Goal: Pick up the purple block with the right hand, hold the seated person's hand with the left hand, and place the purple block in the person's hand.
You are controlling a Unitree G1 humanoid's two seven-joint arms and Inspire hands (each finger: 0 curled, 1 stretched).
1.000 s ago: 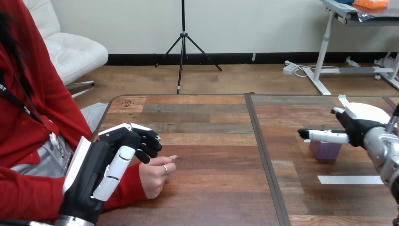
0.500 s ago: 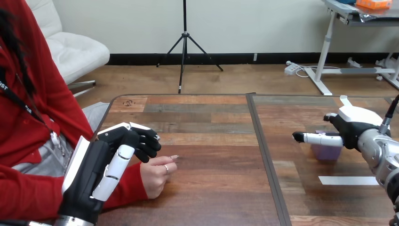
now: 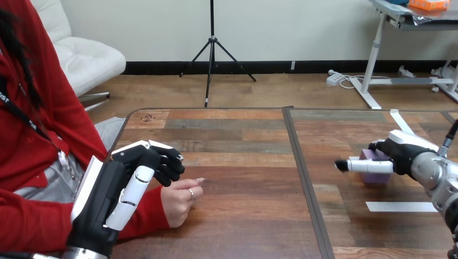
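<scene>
Though partly behind the right hand [image 3: 404, 153], a pale, square-edged purple block [image 3: 375, 178].

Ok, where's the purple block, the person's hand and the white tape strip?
purple block [image 3: 376, 177]: head view, lower front face.
person's hand [image 3: 175, 205]: head view, middle of the fist.
white tape strip [image 3: 401, 206]: head view, middle of the strip.

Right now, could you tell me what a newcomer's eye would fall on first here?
The robot's black-and-white left hand looms at the table's near left, close beside the person's hand, which rests loosely closed on the table. On the right half, the right hand is at the purple block, near a white tape strip.
</scene>
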